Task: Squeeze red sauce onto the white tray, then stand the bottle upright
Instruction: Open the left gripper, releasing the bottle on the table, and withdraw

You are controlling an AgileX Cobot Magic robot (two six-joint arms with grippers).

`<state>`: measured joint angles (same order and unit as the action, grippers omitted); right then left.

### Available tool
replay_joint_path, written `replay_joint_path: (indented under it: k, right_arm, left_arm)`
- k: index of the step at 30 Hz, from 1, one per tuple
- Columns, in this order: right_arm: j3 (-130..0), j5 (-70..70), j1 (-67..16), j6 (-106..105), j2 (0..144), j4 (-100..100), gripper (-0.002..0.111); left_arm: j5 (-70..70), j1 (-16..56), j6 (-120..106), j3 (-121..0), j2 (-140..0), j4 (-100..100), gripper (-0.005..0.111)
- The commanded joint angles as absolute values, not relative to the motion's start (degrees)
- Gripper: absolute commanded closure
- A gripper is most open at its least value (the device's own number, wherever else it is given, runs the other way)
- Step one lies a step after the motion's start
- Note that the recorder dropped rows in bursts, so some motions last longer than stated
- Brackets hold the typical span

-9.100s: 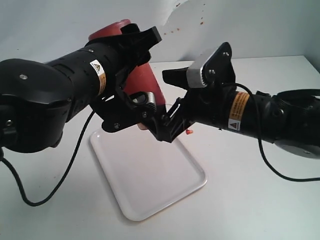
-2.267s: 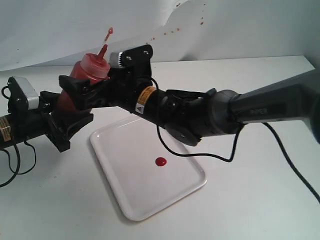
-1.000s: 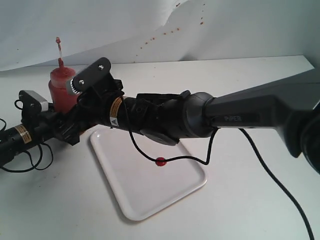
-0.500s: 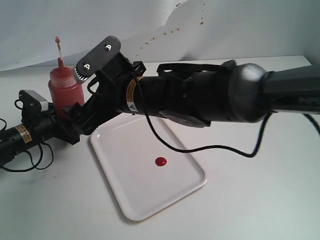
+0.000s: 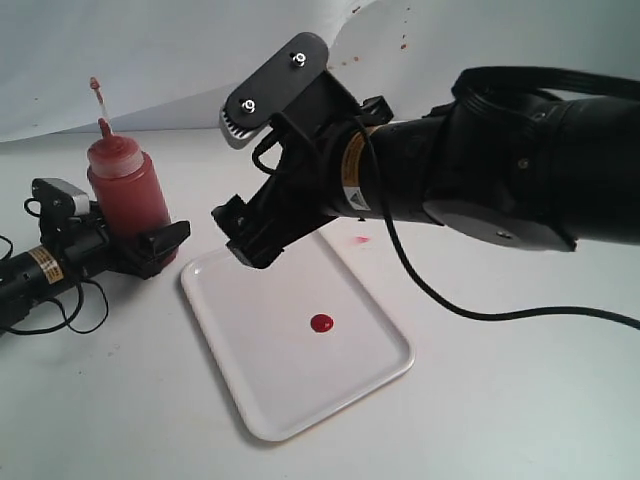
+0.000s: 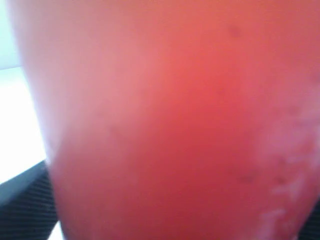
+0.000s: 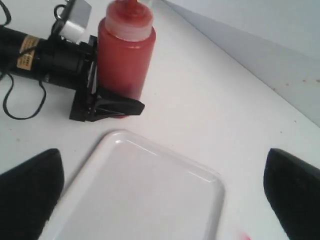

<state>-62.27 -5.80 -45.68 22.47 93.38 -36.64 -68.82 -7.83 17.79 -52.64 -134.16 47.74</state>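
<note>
The bottle (image 5: pixel 126 190), red with a thin nozzle, stands upright on the table left of the white tray (image 5: pixel 250 400). My left gripper (image 5: pixel 150 236) lies low at its base, open, with a finger on either side and the near finger (image 5: pixel 175 234) a little off the wall. The bottle (image 6: pixel 175 120) fills the left wrist view. A round blob of red sauce (image 5: pixel 321 323) sits mid-tray. My right gripper (image 5: pixel 240 240) hangs open and empty over the tray's far end (image 7: pixel 150 190). The right wrist view also shows the bottle (image 7: pixel 125 60) between the left fingers.
A pale pink smear (image 5: pixel 362 240) marks the table just beyond the tray. Tiny red specks dot the back wall (image 5: pixel 340 62). The left arm's cable (image 5: pixel 60 310) loops on the table at the left. The big right arm (image 5: pixel 500 180) spans the right side.
The right arm is now clear of the bottle. The left jaws have widened around the standing bottle.
</note>
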Motion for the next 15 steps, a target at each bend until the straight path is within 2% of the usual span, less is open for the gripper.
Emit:
replay_joint_path:
  k: [1, 8, 15]
  right_arm:
    - [-61.98, -11.26, -45.84, 22.29, 91.67, -37.43, 0.008]
    - [-61.98, -19.21, -45.84, 22.29, 91.45, -43.66, 0.008]
    - [-61.98, -20.31, -44.65, 22.29, 91.45, -46.34, 0.008]
  left_arm:
    - [-69.96, -7.72, 20.15, -52.96, -134.22, 48.31, 0.002]
    - [-69.96, -9.07, 20.15, -52.72, -134.07, 53.09, 0.002]
    - [-69.96, -17.05, 25.61, -51.34, -129.86, 69.8, 0.002]
